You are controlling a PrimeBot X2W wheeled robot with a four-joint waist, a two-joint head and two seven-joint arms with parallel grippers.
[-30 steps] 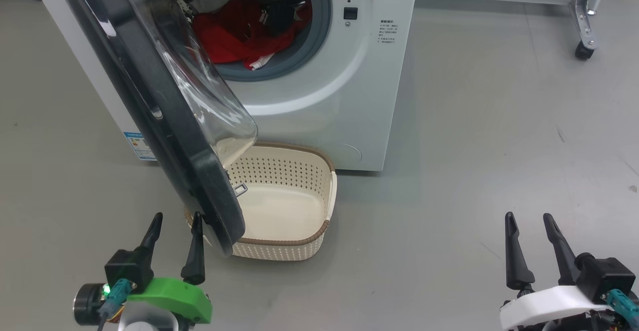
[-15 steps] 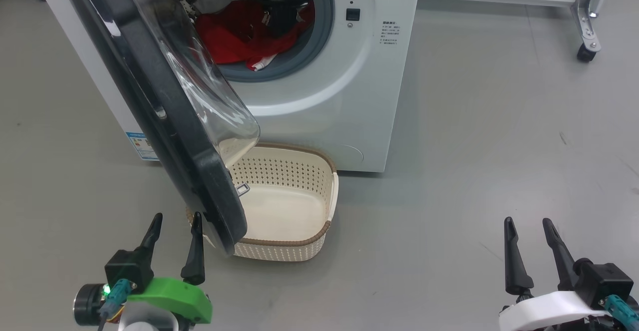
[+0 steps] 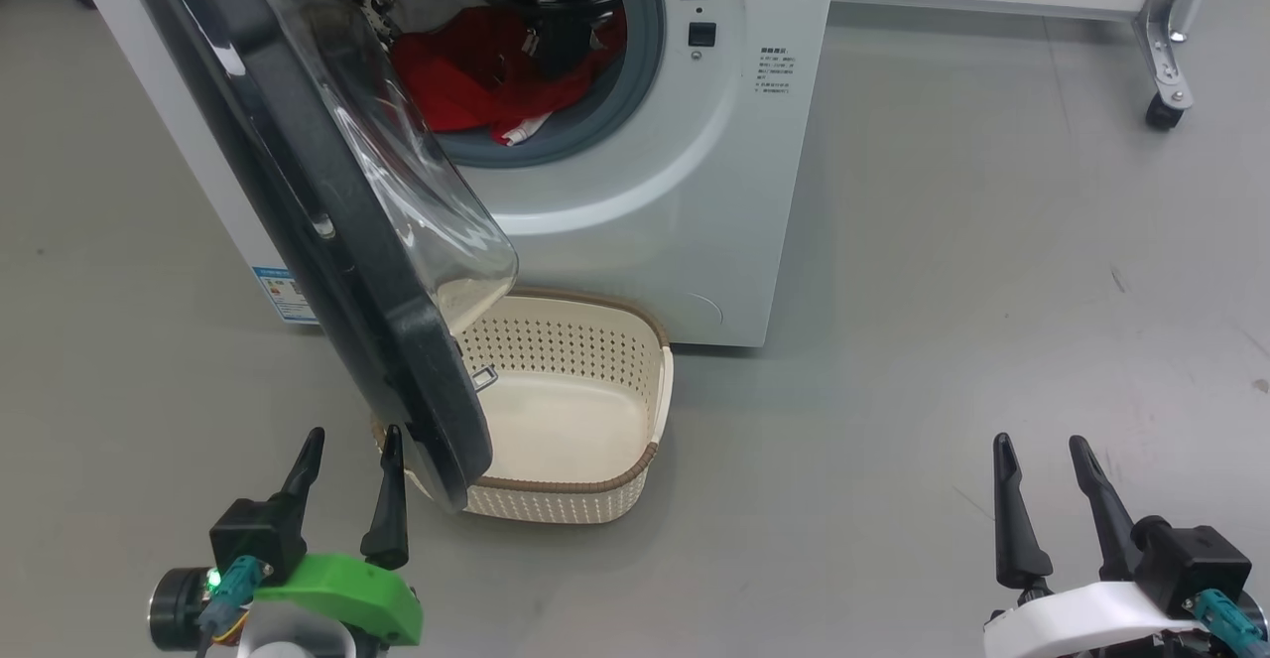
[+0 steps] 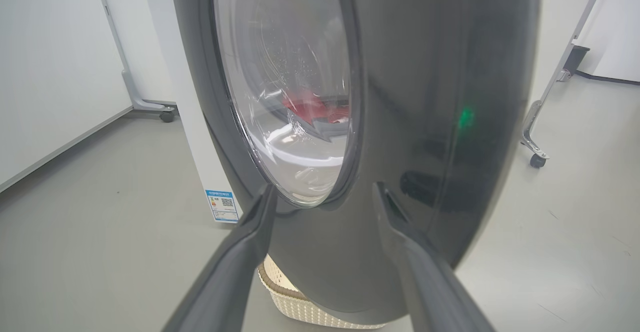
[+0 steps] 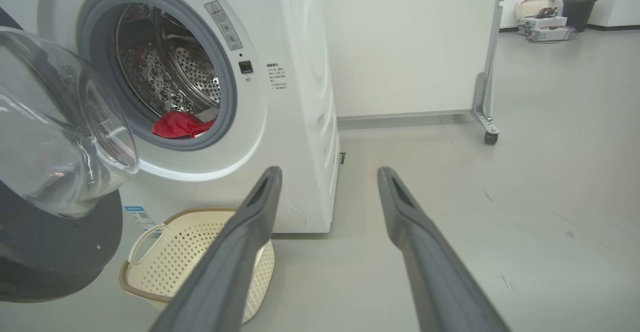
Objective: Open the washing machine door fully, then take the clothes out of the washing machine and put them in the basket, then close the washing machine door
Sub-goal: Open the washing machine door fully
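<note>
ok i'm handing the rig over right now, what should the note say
left gripper: open, empty, beside the lower edge of the washing machine door; contact unclear.
right gripper: open, empty, over the floor, away from everything.
Door partly open, overhanging the basket, which sits empty before the washing machine. The clothes are inside the machine.
Done: door partly open. Left: open it fully, move clothes to basket, close door.

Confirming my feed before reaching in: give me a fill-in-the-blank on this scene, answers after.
The clothes lie in the washing machine's steel ____.
The basket stands on the ____.
The washing machine door overhangs the ____.
The left gripper and right gripper both have jaws ____.
Missing: drum; floor; basket; open.
</note>
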